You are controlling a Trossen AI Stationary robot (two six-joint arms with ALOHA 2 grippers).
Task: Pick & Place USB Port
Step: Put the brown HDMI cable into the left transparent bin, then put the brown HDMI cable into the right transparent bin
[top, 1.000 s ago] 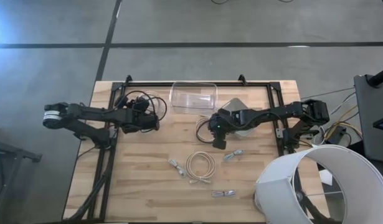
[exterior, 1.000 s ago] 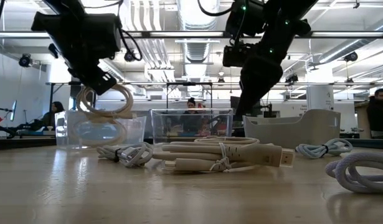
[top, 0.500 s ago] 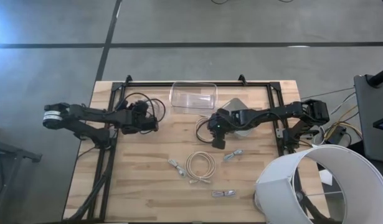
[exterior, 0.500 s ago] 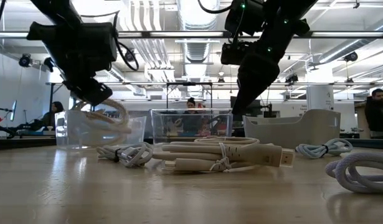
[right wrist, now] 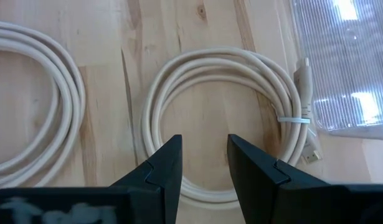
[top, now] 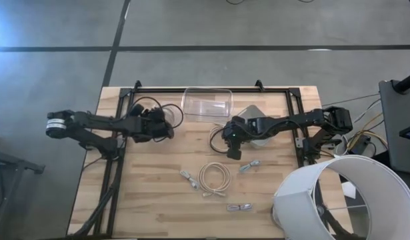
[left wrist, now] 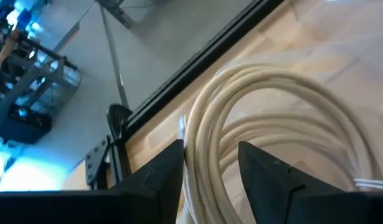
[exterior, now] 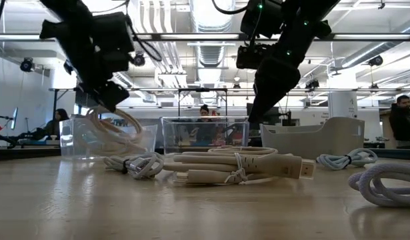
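My left gripper (top: 163, 127) is at the table's far left, part open around a coiled cream cable (left wrist: 284, 106). In the low view the coil (exterior: 115, 130) hangs tilted below the gripper (exterior: 108, 97), by a clear bin (exterior: 141, 140); whether it is inside that bin I cannot tell. My right gripper (top: 233, 152) is open and empty. It hovers over a second cream coil (right wrist: 222, 124), which lies flat on the wood near the table's middle (top: 218, 138). A zip tie binds that coil beside its plug (right wrist: 306, 93). My left gripper has several strands of the coil (left wrist: 200, 143) loose between its two fingers, at one side of the loop. The coil hangs slanted below the fingers in the low view, lifted off the wood. The rest of the loop (left wrist: 340, 124) stretches out ahead of the fingers.
A clear bin (top: 207, 103) stands at the far middle, with a pale tray (top: 257, 115) to its right. A larger coil (top: 215, 179) and small cable bundles (top: 188, 179) (top: 250, 165) (top: 240, 208) lie toward the near edge. A white lampshade (top: 338, 200) covers the near right corner.
My left gripper has gone a little down and then toward the table's right with the coil. The coil hung as an upright ring and now hangs lower and more slanted. My right gripper has kept nearly still.
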